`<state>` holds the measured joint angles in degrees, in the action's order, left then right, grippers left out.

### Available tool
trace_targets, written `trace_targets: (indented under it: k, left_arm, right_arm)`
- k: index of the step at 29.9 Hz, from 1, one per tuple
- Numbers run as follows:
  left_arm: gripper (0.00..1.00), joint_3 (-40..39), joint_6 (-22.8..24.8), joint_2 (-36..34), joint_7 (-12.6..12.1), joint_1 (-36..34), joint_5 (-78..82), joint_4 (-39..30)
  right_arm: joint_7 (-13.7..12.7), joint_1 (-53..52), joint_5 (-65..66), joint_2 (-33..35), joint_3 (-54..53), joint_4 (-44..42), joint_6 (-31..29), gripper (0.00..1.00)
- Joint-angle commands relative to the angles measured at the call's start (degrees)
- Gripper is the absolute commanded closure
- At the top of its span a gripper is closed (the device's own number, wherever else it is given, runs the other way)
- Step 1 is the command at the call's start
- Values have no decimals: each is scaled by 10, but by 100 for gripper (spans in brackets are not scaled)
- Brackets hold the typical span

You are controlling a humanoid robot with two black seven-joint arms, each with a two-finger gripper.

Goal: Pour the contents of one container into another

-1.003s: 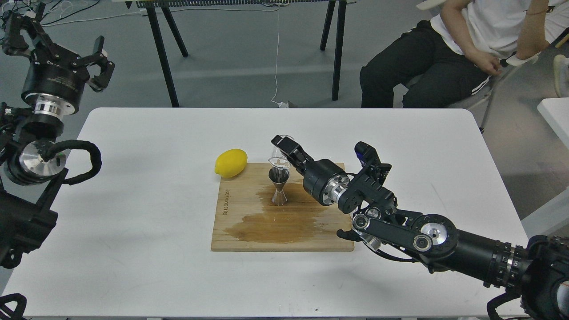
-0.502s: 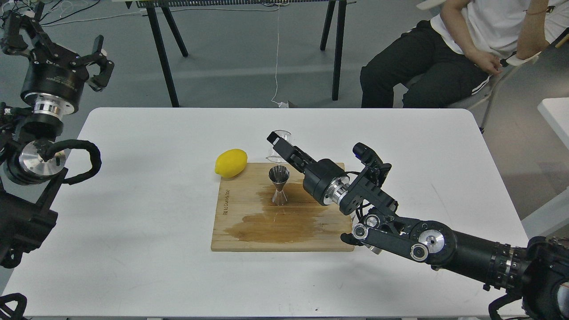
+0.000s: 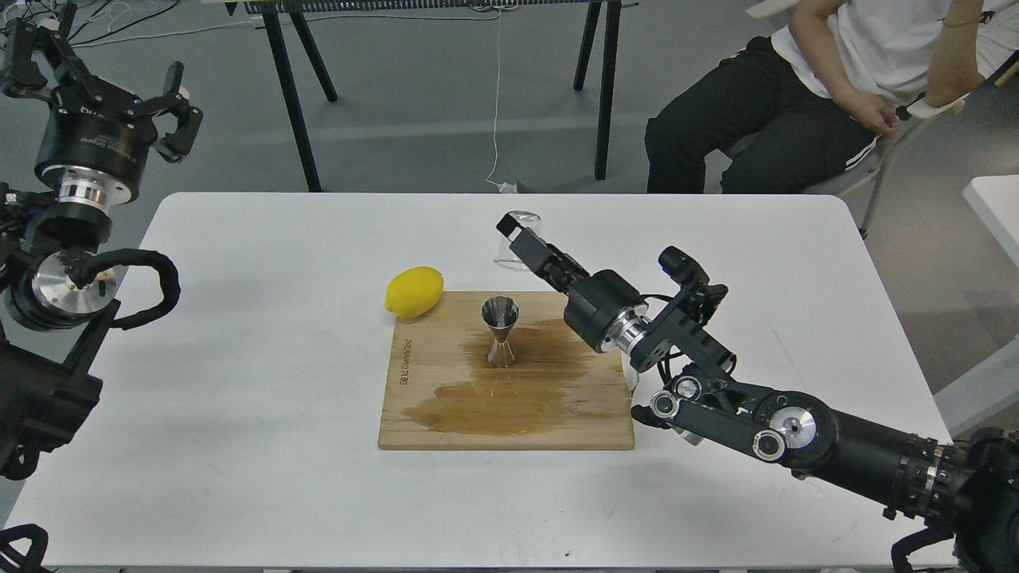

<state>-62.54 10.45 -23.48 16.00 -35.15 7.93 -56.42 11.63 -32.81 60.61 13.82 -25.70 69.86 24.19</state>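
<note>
The tiny clear glass cup [image 3: 511,243] is held upright above the table, just beyond the far edge of the wooden board [image 3: 446,414], with my right gripper [image 3: 519,236] shut on it. The steel hourglass jigger [image 3: 501,332] stands upright on the board, below and slightly left of the cup, apart from it. A dark wet stain spreads over the board around the jigger's foot. My left gripper [image 3: 119,91] is raised off the table's far left corner, fingers spread and empty.
A yellow lemon [image 3: 414,291] lies on the board's far left corner. A seated person [image 3: 804,95] is behind the table at the right. Black table legs stand behind the far edge.
My right gripper lifted the glass cup away from over the jigger, turned it back upright and carried it up and to the right. The left arm barely moved.
</note>
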Motion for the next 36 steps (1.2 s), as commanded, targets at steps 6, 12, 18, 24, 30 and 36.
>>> trace_targets:
  k: [6,12,18,24,30,36]
  left_arm:
    - [0,7,0,8,-1,3,1,1]
    - [0,4,-1,7,-1,2,0,0]
    - [0,8,-1,9,-2,2,0,0]
    - [0,10,-1,10,-3,2,1,0]
    - [0,10,-1,11,-3,1,2,0]
    - [0,10,-1,11,-2,1,2,0]
  right_arm:
    - [-61,64,-245,21,-163,49,-11,67]
    - [-64,123,-390,52,-248,50,-35,64]
    - [-92,201,-643,52,-347,34,-140,64]
    - [-131,241,-819,46,-408,-50,-208,64]
    - [-153,243,-864,25,-424,-132,-236,63]
    - [-173,239,-864,-13,-454,-193,-257,61]
